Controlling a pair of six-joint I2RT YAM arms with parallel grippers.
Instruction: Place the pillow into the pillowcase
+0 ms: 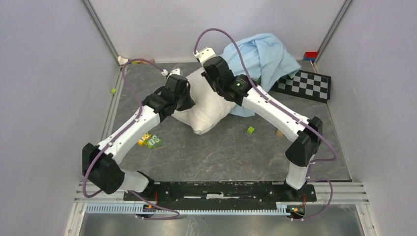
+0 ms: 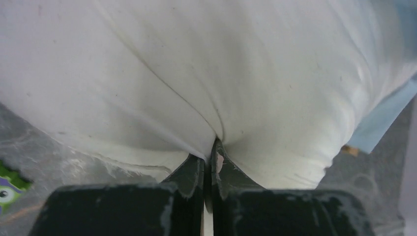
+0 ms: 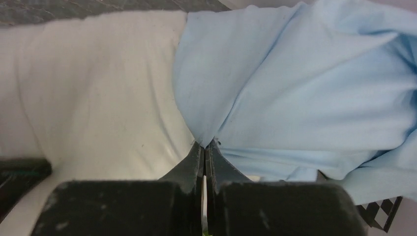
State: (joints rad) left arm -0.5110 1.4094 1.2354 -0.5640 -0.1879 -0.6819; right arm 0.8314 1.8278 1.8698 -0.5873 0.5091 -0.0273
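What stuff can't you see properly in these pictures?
1) Where the pillowcase opens: in the top view it is lost in bunched folds, and the right wrist view is too close.
2) The far end of the pillow: in the top view it is under the right arm and the pillowcase.
3) The tips of the left end effector and right end effector: in the top view they are hidden under their wrists.
4) The coloured blocks: too small in the top view.

Soft, even light; wrist views slightly blurred.
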